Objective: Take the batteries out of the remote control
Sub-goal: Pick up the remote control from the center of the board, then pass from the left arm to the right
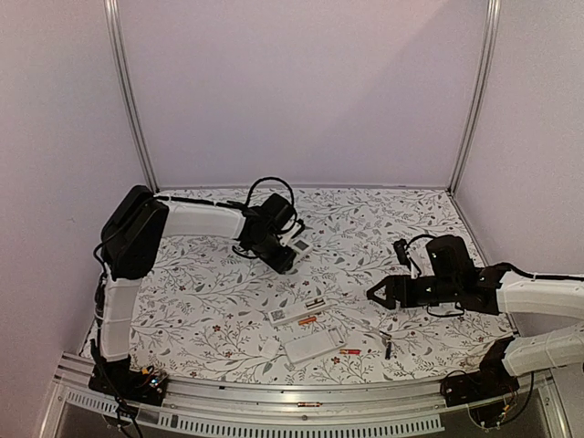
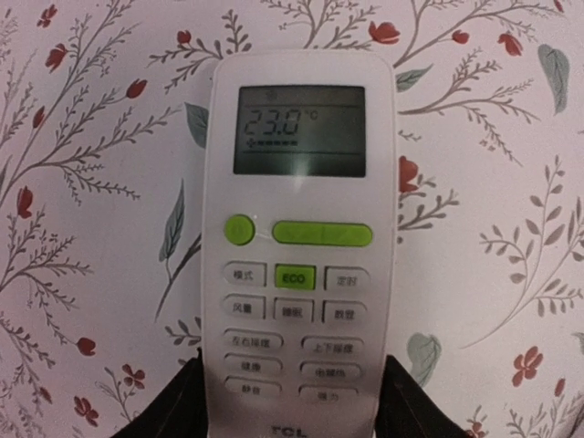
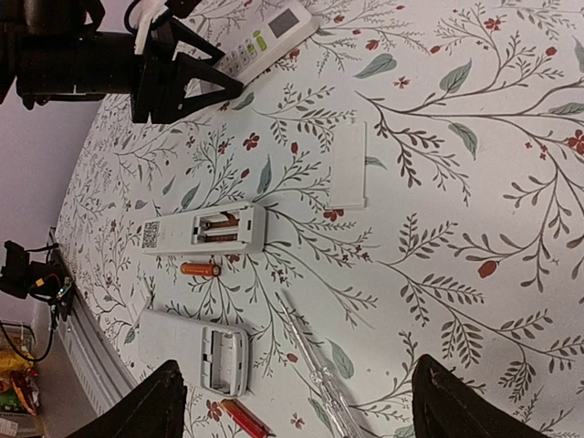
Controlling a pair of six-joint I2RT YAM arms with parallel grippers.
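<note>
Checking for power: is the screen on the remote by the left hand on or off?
On: the remote has its screen showing 23.0 and small symbols.

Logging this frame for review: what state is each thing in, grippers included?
lit remote: face up, display on, between the left gripper's fingers.
left gripper: straddling that remote; grip unclear.
right gripper: open, empty.
middle remote: face down, compartment open.
near remote: face down, compartment open, looks empty.
battery cover: off, lying flat.
orange battery: out, lying loose.
red battery: out, lying loose.
</note>
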